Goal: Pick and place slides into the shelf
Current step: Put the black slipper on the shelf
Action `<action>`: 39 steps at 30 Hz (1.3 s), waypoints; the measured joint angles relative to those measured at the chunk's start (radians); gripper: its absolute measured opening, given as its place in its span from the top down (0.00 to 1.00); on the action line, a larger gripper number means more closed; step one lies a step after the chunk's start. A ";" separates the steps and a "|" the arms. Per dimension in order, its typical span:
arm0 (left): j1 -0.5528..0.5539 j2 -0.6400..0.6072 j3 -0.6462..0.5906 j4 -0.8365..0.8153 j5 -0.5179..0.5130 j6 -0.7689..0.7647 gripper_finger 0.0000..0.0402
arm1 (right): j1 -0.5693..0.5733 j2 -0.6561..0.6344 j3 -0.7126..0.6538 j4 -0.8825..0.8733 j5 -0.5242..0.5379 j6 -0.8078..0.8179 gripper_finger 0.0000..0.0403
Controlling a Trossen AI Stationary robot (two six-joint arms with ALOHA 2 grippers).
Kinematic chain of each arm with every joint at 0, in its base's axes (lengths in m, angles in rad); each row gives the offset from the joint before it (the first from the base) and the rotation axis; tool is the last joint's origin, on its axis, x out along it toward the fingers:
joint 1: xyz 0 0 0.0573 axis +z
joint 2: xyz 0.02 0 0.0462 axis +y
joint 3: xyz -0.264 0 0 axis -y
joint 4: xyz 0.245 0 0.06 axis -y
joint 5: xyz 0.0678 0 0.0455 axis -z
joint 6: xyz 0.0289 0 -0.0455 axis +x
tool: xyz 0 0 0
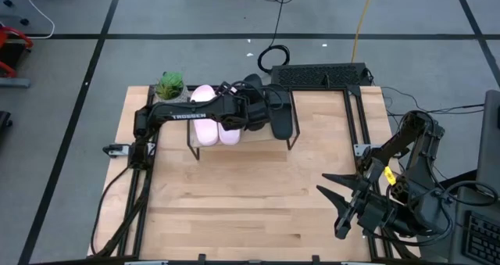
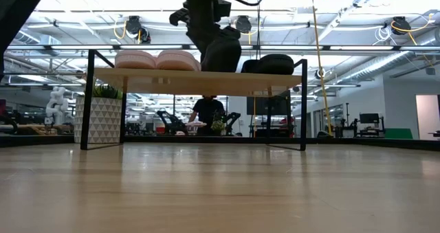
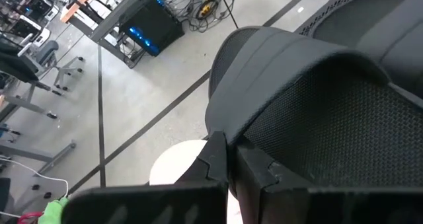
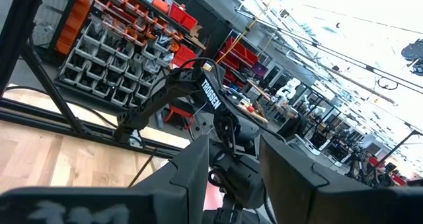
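Note:
The shelf (image 1: 250,138) stands at the table's far middle. The two pale pink slides (image 1: 208,123) lie side by side on the left part of its top (image 2: 199,82). One black slide (image 1: 283,118) lies on the right part, also seen in the low view (image 2: 276,63). My left gripper (image 1: 251,109) reaches over the shelf between them, shut on the second black slide (image 2: 221,54). My right gripper (image 1: 344,206) waits open above the table's near right, holding nothing. My left gripper pinches the edge of the black slide's wide smooth strap (image 3: 232,137) between its two shut fingers (image 3: 215,154). The fingers slant down from the table's left. The slide hangs tilted below them, its lower end at the shelf top; whether it rests there I cannot tell.
A small green plant in a patterned white pot (image 1: 170,85) stands at the shelf's far left corner. A black mesh panel (image 1: 320,76) lies at the table's far right edge. Bare wooden tabletop (image 1: 242,202) spreads across the near half.

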 joint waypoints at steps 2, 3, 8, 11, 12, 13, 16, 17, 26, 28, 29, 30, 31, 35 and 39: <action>0.000 -0.001 0.000 0.001 0.001 0.000 1.00 | 0.000 0.000 0.000 0.000 -0.001 0.000 0.69; 0.000 -0.001 0.000 0.002 0.001 0.001 1.00 | 0.000 0.000 0.000 0.000 -0.001 0.000 0.69; 0.003 0.000 0.000 0.014 0.002 0.010 1.00 | 0.000 0.000 0.000 0.000 -0.001 0.001 0.69; 0.007 0.013 0.000 0.024 0.004 0.012 1.00 | 0.000 0.000 0.000 0.000 -0.001 0.003 0.69; 0.009 0.018 0.000 0.024 0.011 0.014 1.00 | 0.000 0.000 0.000 0.000 -0.001 0.004 0.69; 0.010 0.030 0.000 0.032 0.013 0.014 1.00 | 0.000 0.000 0.000 0.000 -0.001 0.007 0.69; 0.014 0.053 0.000 0.032 0.018 0.015 1.00 | 0.000 0.000 0.000 -0.002 -0.001 0.012 0.69; 0.014 0.063 0.000 0.041 0.013 0.015 1.00 | 0.000 0.000 0.000 -0.002 0.000 0.012 0.69; 0.016 0.089 0.002 0.042 0.000 0.043 1.00 | 0.000 0.000 0.000 -0.003 -0.001 0.017 0.69; 0.015 0.090 0.002 0.042 0.001 0.054 1.00 | 0.000 0.000 0.000 -0.003 -0.001 0.018 0.69; 0.013 0.090 0.002 0.039 0.001 0.057 1.00 | 0.000 0.000 0.000 -0.003 -0.001 0.018 0.69; 0.012 0.090 0.002 0.030 0.001 0.060 1.00 | 0.000 0.000 0.000 -0.003 -0.001 0.018 0.69; 0.010 0.090 0.002 0.020 0.000 0.069 1.00 | 0.000 0.000 0.000 -0.003 -0.001 0.018 0.69; -0.001 0.090 0.001 -0.015 -0.018 0.084 1.00 | 0.000 0.000 0.000 -0.003 -0.001 0.018 0.69; -0.002 0.087 0.001 -0.039 -0.022 0.094 1.00 | 0.000 0.000 0.000 -0.003 -0.001 0.018 0.69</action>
